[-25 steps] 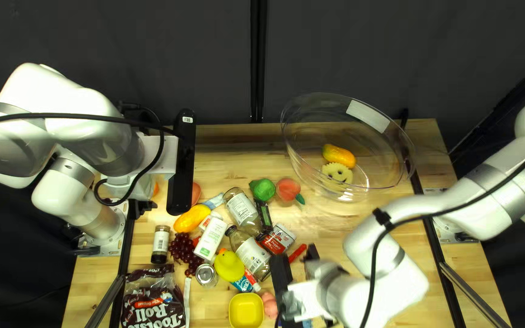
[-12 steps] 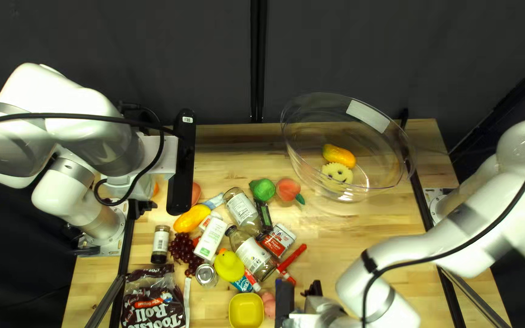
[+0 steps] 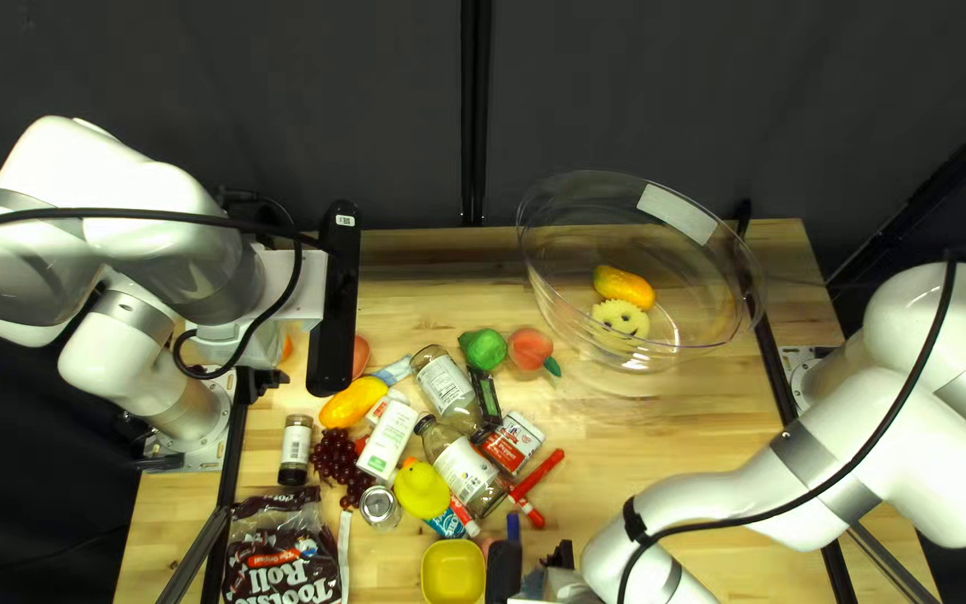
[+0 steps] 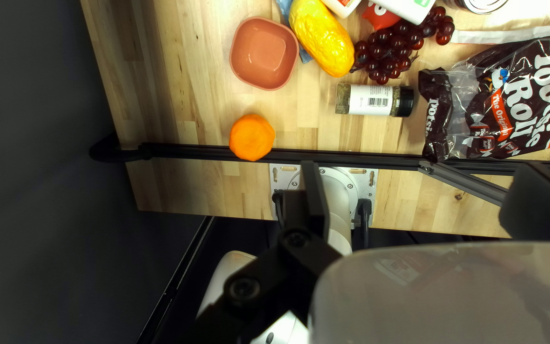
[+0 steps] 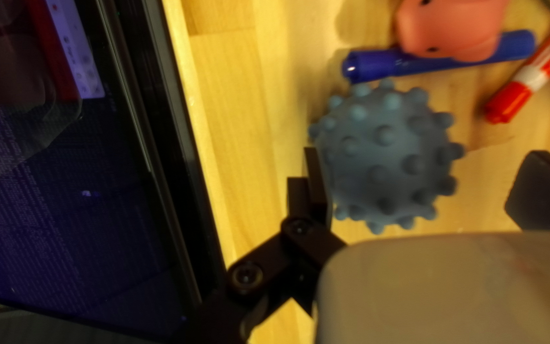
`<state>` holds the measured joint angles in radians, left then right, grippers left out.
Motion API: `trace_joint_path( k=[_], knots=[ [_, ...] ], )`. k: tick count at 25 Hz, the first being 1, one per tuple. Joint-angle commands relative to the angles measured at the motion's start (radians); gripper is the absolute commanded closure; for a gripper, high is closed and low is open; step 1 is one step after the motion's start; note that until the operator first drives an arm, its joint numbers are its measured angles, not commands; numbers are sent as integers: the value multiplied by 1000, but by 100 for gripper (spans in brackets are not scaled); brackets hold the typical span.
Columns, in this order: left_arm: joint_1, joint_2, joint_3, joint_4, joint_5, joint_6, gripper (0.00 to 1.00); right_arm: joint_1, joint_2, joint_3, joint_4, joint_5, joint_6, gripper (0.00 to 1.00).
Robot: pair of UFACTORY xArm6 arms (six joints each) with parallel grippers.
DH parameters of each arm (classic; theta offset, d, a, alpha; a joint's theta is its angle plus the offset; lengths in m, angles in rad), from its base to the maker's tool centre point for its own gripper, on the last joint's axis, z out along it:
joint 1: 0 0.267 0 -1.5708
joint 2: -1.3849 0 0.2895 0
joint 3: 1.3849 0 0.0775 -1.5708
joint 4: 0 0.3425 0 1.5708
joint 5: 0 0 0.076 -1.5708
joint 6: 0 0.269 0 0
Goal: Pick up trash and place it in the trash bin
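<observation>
In the top left view, my left gripper [image 3: 267, 383] hangs over the left side, partly hidden by its arm; my right gripper [image 3: 559, 557] is low near the table's near edge. A clear bin [image 3: 718, 319] holds a mango [image 3: 625, 288] and a yellow smiling piece [image 3: 622, 319]. In the right wrist view, a blue-grey knobbly ball [image 5: 386, 156] lies between the open fingers of my right gripper [image 5: 428, 159], nearer one finger. The left wrist view shows my left gripper [image 4: 424, 191] open and empty. A candy bag [image 4: 510, 102] and a spice jar [image 4: 373, 100] lie beyond it.
Glass bottles [image 3: 464, 464], a yellow duck [image 3: 422, 489] and a red marker [image 3: 537, 475] crowd mid-table. A pink pig [image 5: 450, 28] and blue marker [image 5: 434, 64] lie beside the ball. A dark screen [image 5: 65, 185] stands close to my right gripper.
My right arm has drawn toward the table's near edge, uncovering more of the red marker. My left arm and the bin's contents have stayed where they were.
</observation>
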<state>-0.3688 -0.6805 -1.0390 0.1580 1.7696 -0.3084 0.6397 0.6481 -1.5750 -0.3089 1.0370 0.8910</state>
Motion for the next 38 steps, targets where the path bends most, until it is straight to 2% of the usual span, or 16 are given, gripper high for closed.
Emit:
trace_joint_path(
  k=[1,5,7,8,9,14,16,22,25,28,29,33,38],
  knots=[
    [0,0,0,0,0,0,0,-11,-7,36,2,-38,-1,0],
    [0,0,0,0,0,0,0,-19,6,35,11,-51,-19,0],
    [0,0,0,0,0,0,0,-20,9,30,15,-47,-27,20],
    [0,0,0,0,0,0,0,-20,8,25,17,-38,-30,84],
    [0,0,0,0,0,0,0,-19,8,21,17,-33,-31,97],
    [0,0,0,0,0,0,0,-1,-61,0,-3,81,-38,98],
    [0,0,0,0,0,0,0,9,-131,22,-28,156,-32,98],
    [0,0,0,0,0,0,0,29,-388,161,-110,344,-23,98],
    [0,0,0,0,0,0,0,39,-541,219,-163,482,-47,98],
    [0,0,0,0,0,0,0,25,-677,293,-185,569,-83,93],
    [0,0,0,0,0,0,0,19,-703,310,-186,579,-91,92],
    [0,0,0,0,0,0,0,-40,-897,475,-202,606,-121,94],
    [0,0,0,0,0,0,0,-149,-1045,619,-215,575,-147,93]
  ],
)
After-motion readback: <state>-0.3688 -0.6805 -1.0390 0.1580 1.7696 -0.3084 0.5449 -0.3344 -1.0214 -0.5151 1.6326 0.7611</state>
